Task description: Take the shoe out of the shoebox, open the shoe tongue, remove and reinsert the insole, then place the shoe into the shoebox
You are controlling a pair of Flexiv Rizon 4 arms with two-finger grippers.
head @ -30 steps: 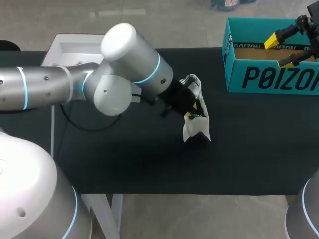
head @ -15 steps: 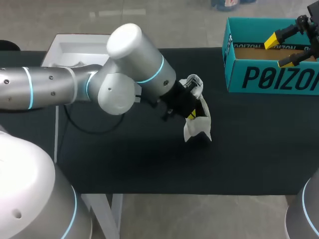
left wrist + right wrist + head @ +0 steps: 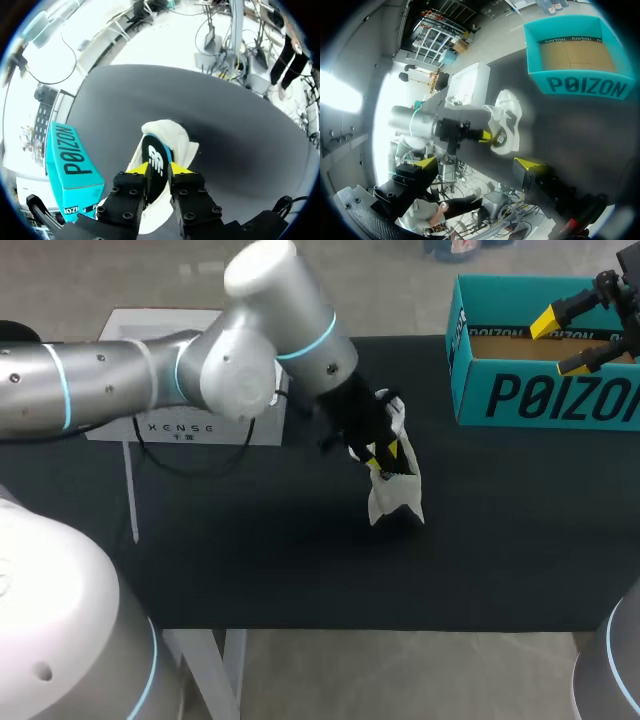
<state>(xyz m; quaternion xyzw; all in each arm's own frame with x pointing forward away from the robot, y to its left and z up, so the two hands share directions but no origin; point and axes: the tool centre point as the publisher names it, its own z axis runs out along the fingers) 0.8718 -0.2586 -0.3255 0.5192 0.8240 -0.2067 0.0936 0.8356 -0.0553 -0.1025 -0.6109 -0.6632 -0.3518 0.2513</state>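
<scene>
Left gripper [image 3: 159, 169] fingers pinched narrow on the black flat insole [image 3: 154, 150], likely to pull it from the white fabric shoe [image 3: 393, 490], near the teal cardboard shoebox [image 3: 545, 400]. Right gripper [image 3: 560, 342] spread wide, empty, parked over shoebox.

head: high behind, looking down on desk [image 3: 500, 570] | left wrist: close over shoe [image 3: 172, 136] | right wrist: above shoebox [image 3: 540, 395], facing shoe, farther | all 3 share both

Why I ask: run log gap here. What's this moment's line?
left fingers shut on black logo-printed strip of white fabric shoe | shoe on black table | right fingers open | teal cardboard shoebox empty
</scene>
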